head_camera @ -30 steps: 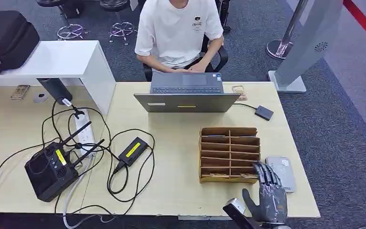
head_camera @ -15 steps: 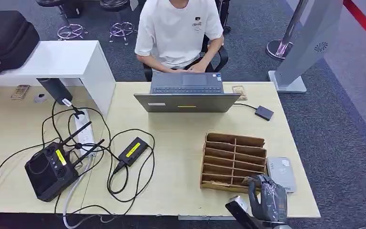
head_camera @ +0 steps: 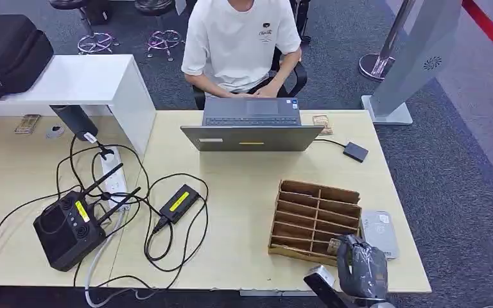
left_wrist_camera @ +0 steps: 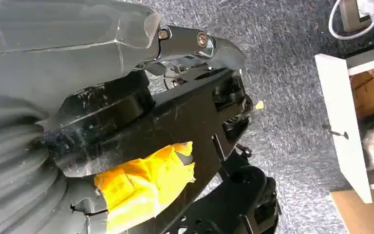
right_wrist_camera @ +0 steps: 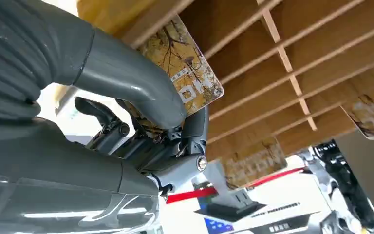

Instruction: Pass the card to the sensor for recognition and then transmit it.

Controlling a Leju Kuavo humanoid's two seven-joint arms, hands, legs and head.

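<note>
Right now the right hand pinches a patterned card between thumb and fingers, just at the near edge of the wooden slotted rack. Likely risk: the card snagging a divider and dragging the rack against the grey flat box beside it. The left hand is open and empty.

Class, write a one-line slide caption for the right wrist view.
The right robot hand pinches a brown patterned card beside the slotted wooden card rack.
</note>
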